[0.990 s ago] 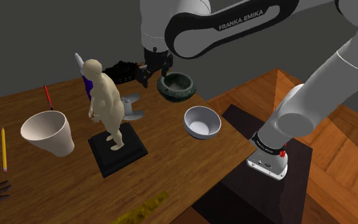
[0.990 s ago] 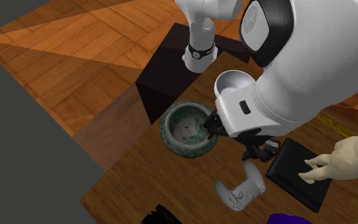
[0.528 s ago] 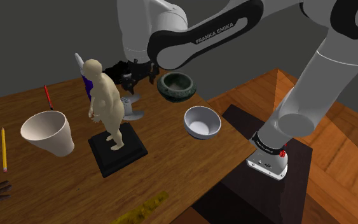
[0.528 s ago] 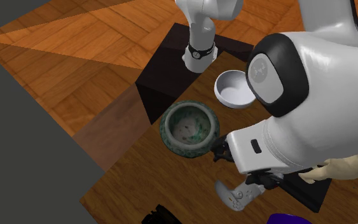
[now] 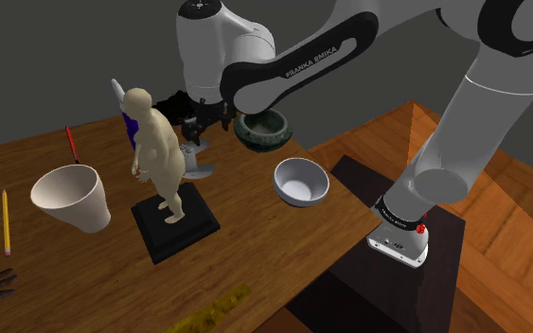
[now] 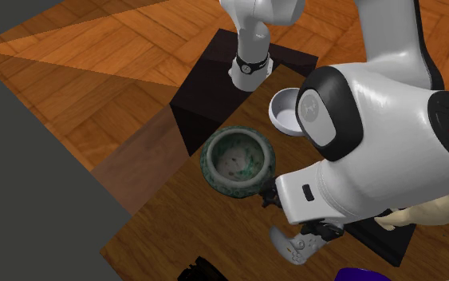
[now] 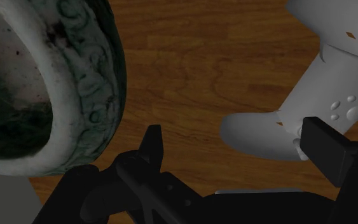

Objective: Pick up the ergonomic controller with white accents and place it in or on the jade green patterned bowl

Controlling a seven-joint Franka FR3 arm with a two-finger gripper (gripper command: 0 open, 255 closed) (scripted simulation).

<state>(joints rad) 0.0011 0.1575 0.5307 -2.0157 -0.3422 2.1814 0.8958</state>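
Your end effector [image 7: 234, 132] hangs low over the tabletop [image 7: 196, 57], fingers spread apart and clamped on nothing. One grip of the pale grey controller [image 7: 311, 89] lies between them, with one finger overlapping its edge; whether they touch is unclear. The controller rests flat on the wood, just beside the green patterned bowl [image 7: 98, 89] and near the figurine's black base [image 5: 174, 227]. Expect a light, rigid shell, smooth and rounded enough to slide out of a loose pinch. You would do best to close across the narrow grip or the waist, square to its sides, clear of the buttons.
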